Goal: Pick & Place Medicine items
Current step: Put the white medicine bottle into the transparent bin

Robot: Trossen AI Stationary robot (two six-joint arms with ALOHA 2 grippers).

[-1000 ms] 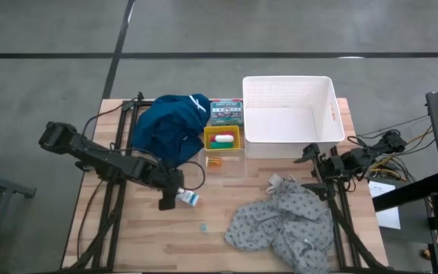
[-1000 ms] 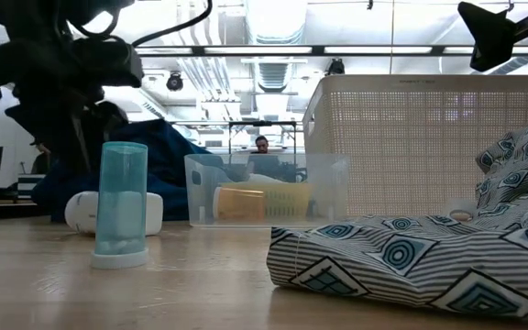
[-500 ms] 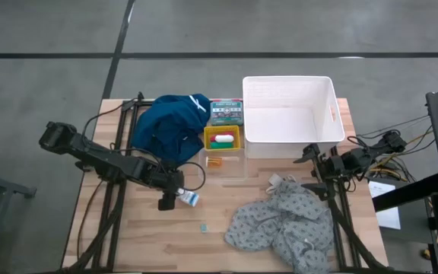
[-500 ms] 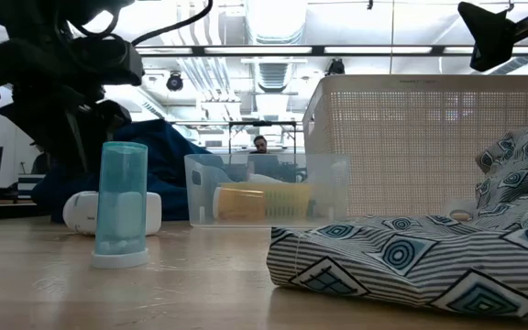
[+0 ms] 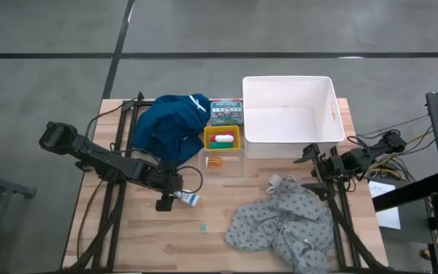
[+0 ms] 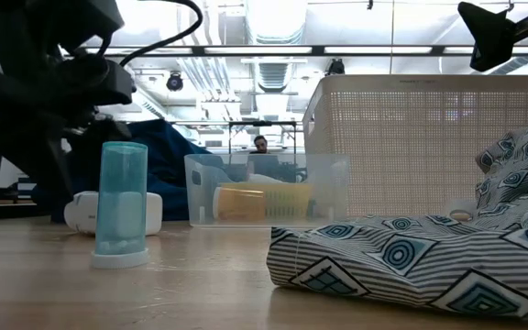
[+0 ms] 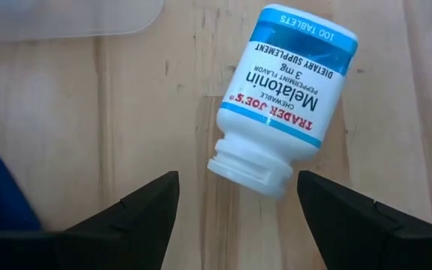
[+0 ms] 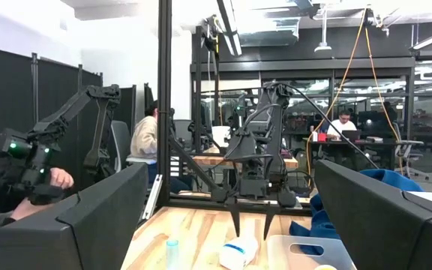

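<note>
Lying on its side on the wooden surface [image 5: 128,236], the white-and-blue melatonin bottle [image 7: 282,102] has its capless neck turned toward the left pincer [image 7: 235,206], whose released fingers straddle that neck without touching it, likely lined up for a grasp. Seen from above, the bottle [image 5: 191,199] sits at about 5 to 6 o'clock from the dark blue cloth [image 5: 169,125], with the yellow tray [image 5: 223,138] and white basket [image 5: 287,114] toward 1 o'clock, probably its destination. At the surface's 3 o'clock edge the right pincer [image 5: 309,154] waits, also released.
</note>
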